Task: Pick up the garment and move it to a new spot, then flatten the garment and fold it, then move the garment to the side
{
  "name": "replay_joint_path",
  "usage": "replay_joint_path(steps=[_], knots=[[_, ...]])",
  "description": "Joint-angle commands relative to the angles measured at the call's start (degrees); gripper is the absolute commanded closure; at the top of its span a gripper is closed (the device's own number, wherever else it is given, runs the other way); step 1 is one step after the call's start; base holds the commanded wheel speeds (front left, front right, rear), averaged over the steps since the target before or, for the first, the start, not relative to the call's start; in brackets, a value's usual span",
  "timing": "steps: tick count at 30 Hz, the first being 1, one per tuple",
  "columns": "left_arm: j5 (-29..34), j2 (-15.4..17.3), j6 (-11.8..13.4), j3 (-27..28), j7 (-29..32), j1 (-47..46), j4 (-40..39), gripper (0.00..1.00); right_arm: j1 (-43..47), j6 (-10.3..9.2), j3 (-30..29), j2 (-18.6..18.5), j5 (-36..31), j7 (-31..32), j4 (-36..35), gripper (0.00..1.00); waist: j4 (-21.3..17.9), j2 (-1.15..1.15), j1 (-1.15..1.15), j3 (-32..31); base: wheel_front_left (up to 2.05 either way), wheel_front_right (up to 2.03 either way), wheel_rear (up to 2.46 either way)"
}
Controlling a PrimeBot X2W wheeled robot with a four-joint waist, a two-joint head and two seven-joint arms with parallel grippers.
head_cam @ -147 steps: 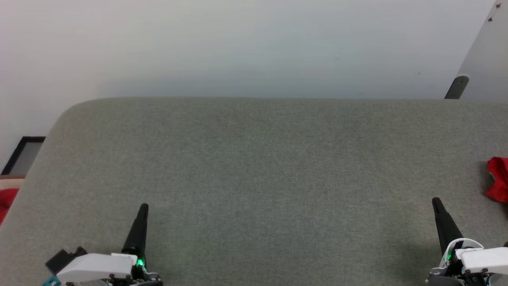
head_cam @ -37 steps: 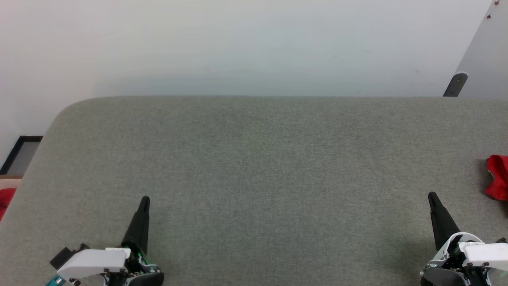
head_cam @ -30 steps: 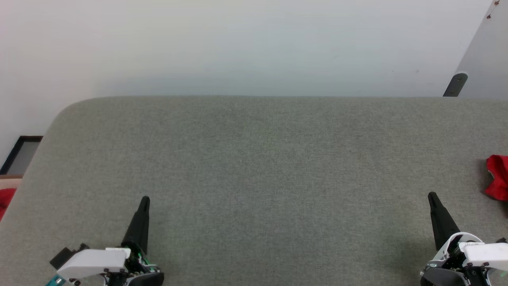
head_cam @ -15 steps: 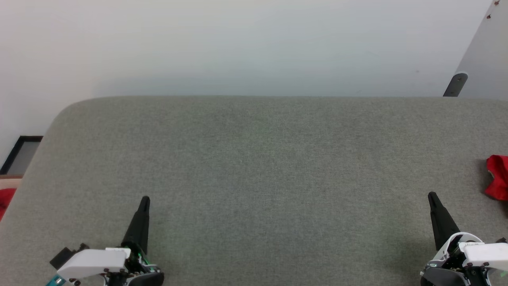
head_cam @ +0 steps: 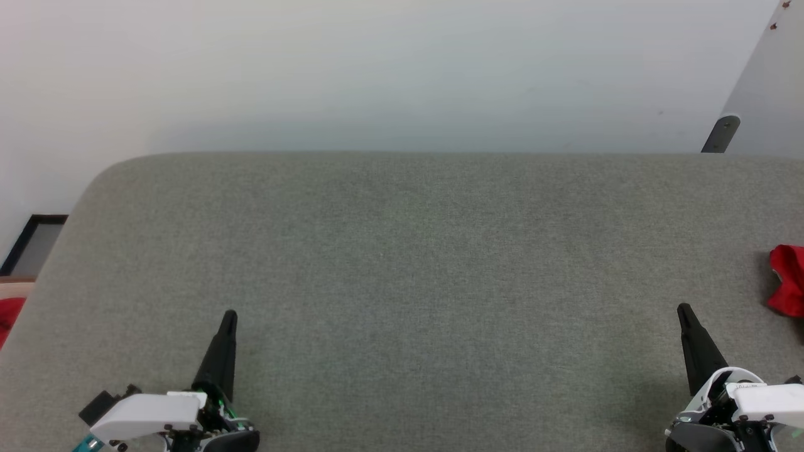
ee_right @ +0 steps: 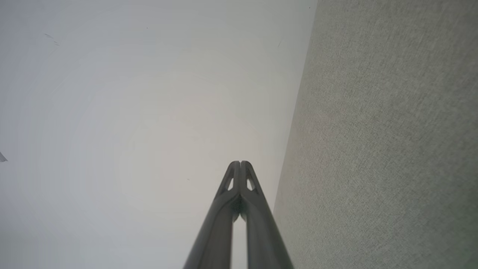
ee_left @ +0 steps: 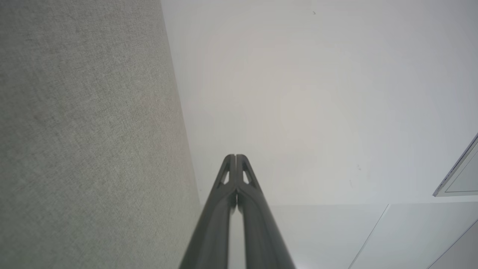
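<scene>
Over the grey padded surface point(head_cam: 402, 263) I hold my left gripper point(head_cam: 230, 315) and right gripper point(head_cam: 683, 309) empty, fingers pressed together. At its far right edge the garment point(head_cam: 788, 279) lies bunched, clear of my right gripper.

Black tapered jaws, white wrist shells point(head_cam: 147, 411)
</scene>
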Motion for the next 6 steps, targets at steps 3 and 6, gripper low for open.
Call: replay_joint_path(steps=[3, 6], knots=[[-0.2, -0.05, -0.36, 0.13, 0.15, -0.56, 0.03, 1.0, -0.2, 0.02, 0.19, 0.22, 0.31, 0.04, 0.01, 1.0, 0.0, 0.0, 0.0, 0.0, 0.0, 0.0, 0.0], [-0.2, -0.05, -0.36, 0.13, 0.15, -0.56, 0.03, 1.0, -0.2, 0.02, 0.19, 0.22, 0.31, 0.04, 0.01, 1.0, 0.0, 0.0, 0.0, 0.0, 0.0, 0.0, 0.0]])
